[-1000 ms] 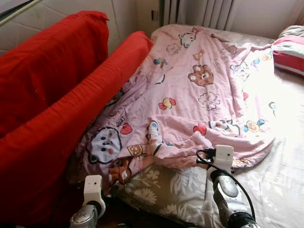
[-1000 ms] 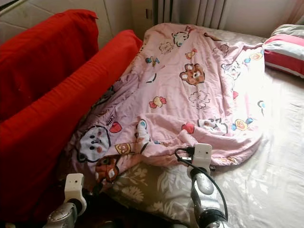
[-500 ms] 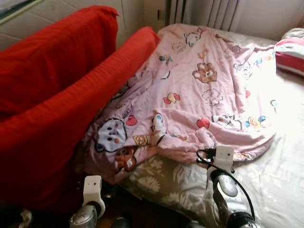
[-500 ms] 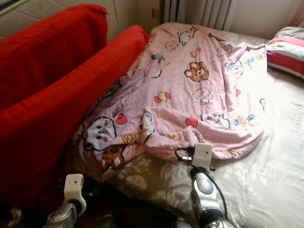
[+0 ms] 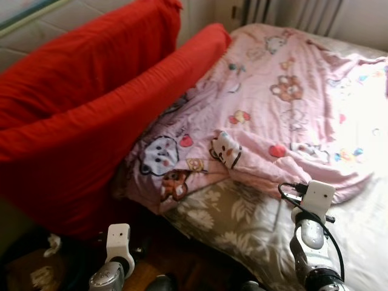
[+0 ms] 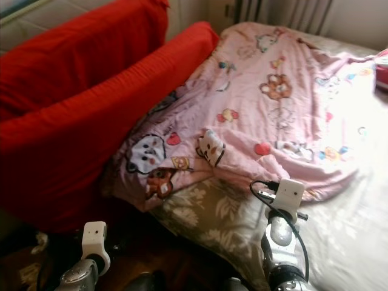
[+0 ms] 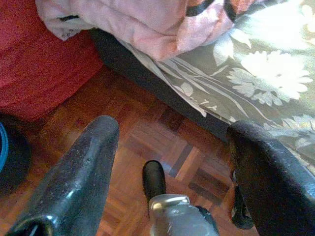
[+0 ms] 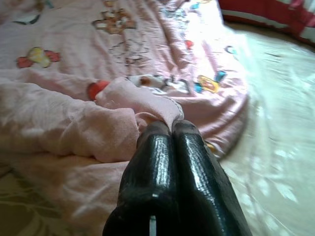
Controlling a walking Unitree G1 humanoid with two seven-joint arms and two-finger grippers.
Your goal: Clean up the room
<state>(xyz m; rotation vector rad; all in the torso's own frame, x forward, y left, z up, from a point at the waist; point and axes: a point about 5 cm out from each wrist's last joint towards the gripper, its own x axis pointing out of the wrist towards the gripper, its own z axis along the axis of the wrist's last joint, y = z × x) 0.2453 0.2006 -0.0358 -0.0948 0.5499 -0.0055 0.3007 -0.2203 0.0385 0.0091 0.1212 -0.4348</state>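
On the bed (image 5: 254,224), one pink blanket (image 5: 267,115); right claw (image 8: 172,129) closed, left claw (image 7: 167,147) open.

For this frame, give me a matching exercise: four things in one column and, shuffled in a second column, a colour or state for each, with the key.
Things:
1. left end effector
2. right end effector
3. blanket
4. cushions

Descriptions:
A. red, standing against the side of the bed
B. fingers pressed together at a fold of pink fabric
C. fingers apart, above the wooden floor
D. pink with cartoon animals, spread on the bed

Pairs: 1-C, 2-B, 3-D, 4-A
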